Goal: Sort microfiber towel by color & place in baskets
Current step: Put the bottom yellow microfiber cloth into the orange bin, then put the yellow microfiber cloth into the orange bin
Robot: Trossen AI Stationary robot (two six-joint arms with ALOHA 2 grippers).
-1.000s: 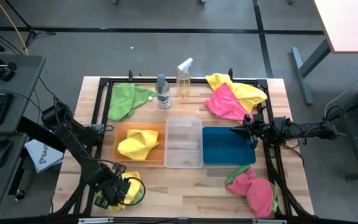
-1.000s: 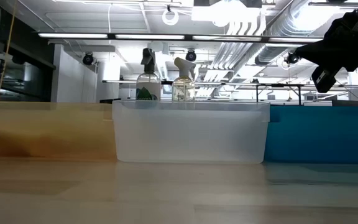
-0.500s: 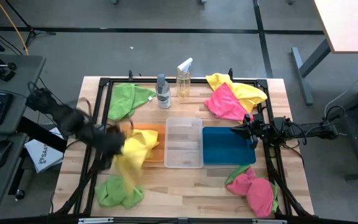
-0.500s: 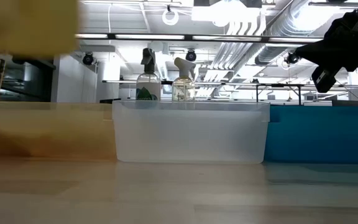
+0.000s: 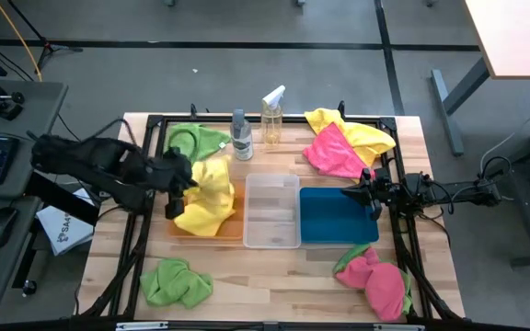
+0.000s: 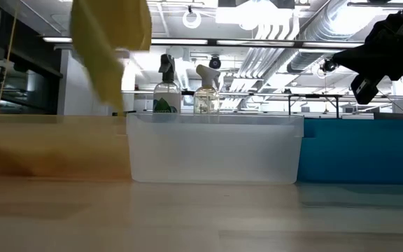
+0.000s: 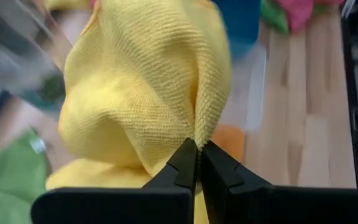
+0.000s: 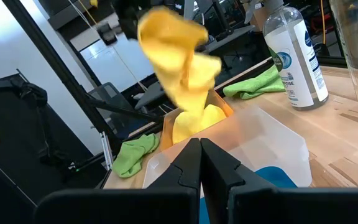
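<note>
A yellow towel (image 5: 213,182) hangs from my left gripper (image 5: 180,182), which is shut on it above the orange bin (image 5: 175,230). It also shows in the low view (image 6: 110,42) and the right wrist view (image 8: 179,43). A second yellow towel (image 5: 201,219) lies in that bin. The clear bin (image 5: 271,211) and the teal bin (image 5: 334,219) stand in a row to its right. My right gripper (image 5: 350,194) waits shut and empty over the teal bin's far right corner. My left gripper pinches the yellow towel at a bunched fold (image 7: 201,124) between its two fingers (image 7: 182,163). The towel is lifted and hangs slack below the gripper, over the orange bin. Its lower end (image 6: 114,101) reaches about the bin's rim. Whether it touches the towel inside, I cannot tell.
A green towel (image 5: 175,282) lies near the left near corner and another (image 5: 191,145) at the far left. Pink and yellow towels (image 5: 343,145) lie at the far right, a pink and green heap (image 5: 375,280) at the near right. Two spray bottles (image 5: 256,129) stand behind the bins.
My left gripper has taken the yellow towel off the green one at the table's near left corner, lifted it and swung it fast toward the far edge and right, until it was over the orange bin. The green towel stayed where it lay.
</note>
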